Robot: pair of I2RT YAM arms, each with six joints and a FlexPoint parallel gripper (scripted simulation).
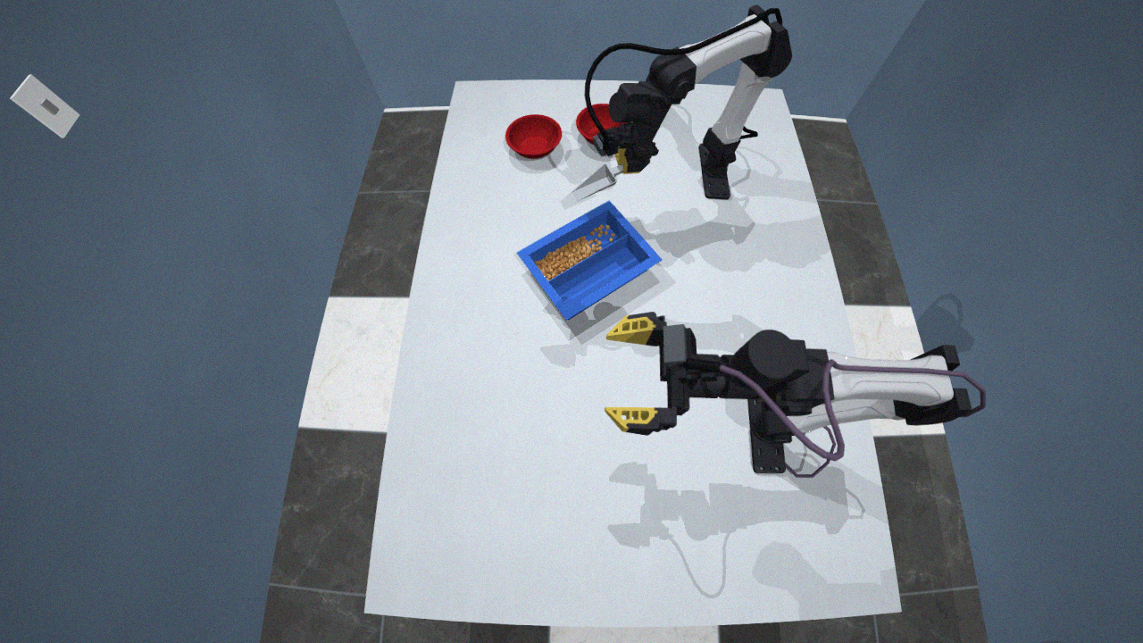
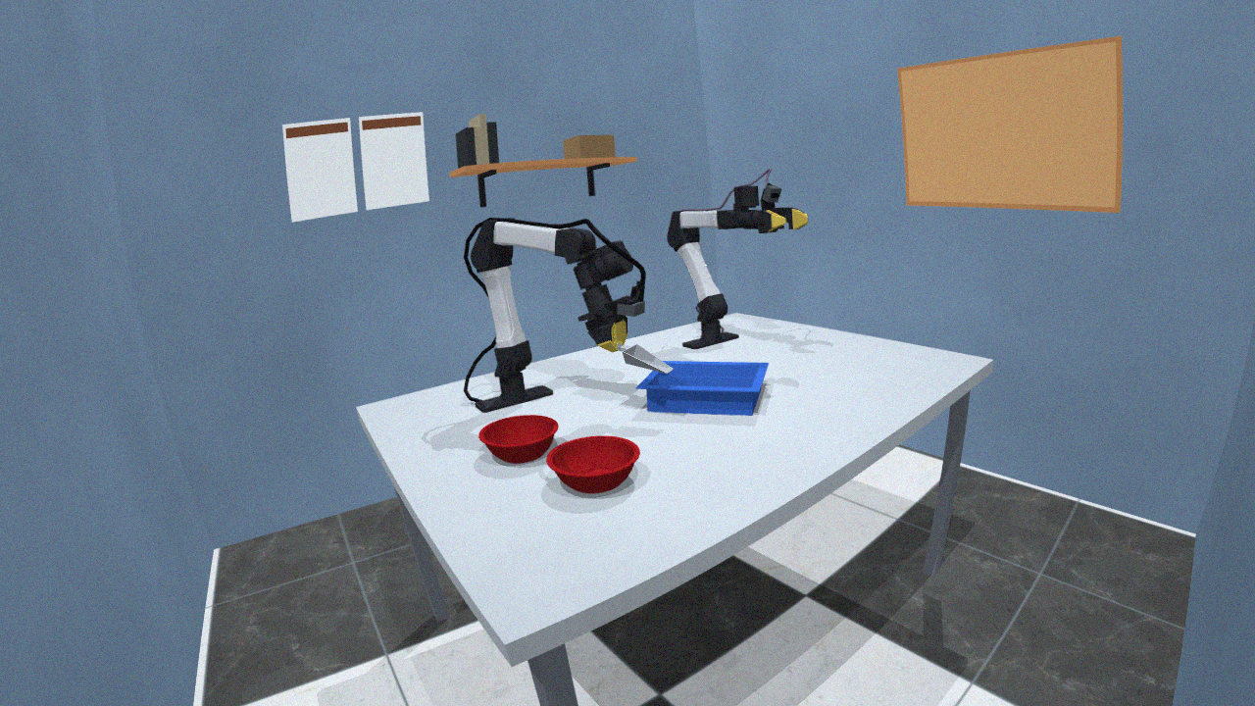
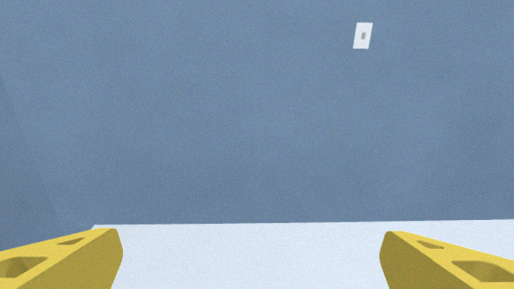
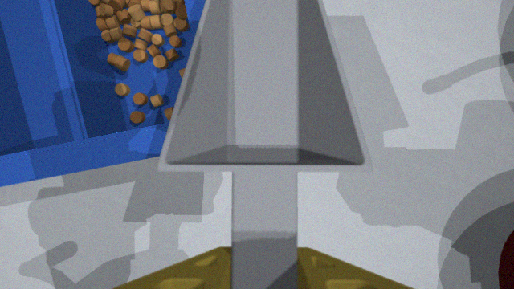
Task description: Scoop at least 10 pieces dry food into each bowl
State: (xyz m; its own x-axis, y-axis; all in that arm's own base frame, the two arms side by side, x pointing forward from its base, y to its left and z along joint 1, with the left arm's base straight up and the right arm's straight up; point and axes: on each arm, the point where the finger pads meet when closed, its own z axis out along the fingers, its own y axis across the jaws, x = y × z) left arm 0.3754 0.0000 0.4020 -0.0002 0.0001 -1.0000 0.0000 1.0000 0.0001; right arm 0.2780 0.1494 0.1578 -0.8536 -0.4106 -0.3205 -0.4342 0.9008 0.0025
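My right gripper (image 1: 619, 162) (image 2: 619, 344) (image 4: 263, 259) is shut on the handle of the grey scoop (image 1: 594, 182) (image 2: 644, 359) (image 4: 265, 80), holding it above the table between bowls and box. The part of the scoop in the right wrist view is empty; its front tip is cut off. The blue box (image 1: 565, 308) (image 2: 702, 402) (image 4: 100, 147) lies flat; brown food pieces (image 1: 565, 257) (image 4: 140, 24) lie in one compartment. Two red bowls (image 1: 533, 138) (image 1: 592, 123) (image 2: 592, 467) (image 2: 518, 439) stand upright, no food visible in them. My left gripper (image 1: 609, 374) (image 2: 786, 219) (image 3: 251, 242) is open and empty, raised.
The right arm (image 1: 738, 99) (image 2: 502, 298) stands beside the bowls and partly hides one from above. The left arm (image 1: 879, 379) (image 2: 697, 270) stands on the same long side of the table (image 1: 479, 480) (image 2: 833, 412), towards its other end. A divider splits the box lengthwise.
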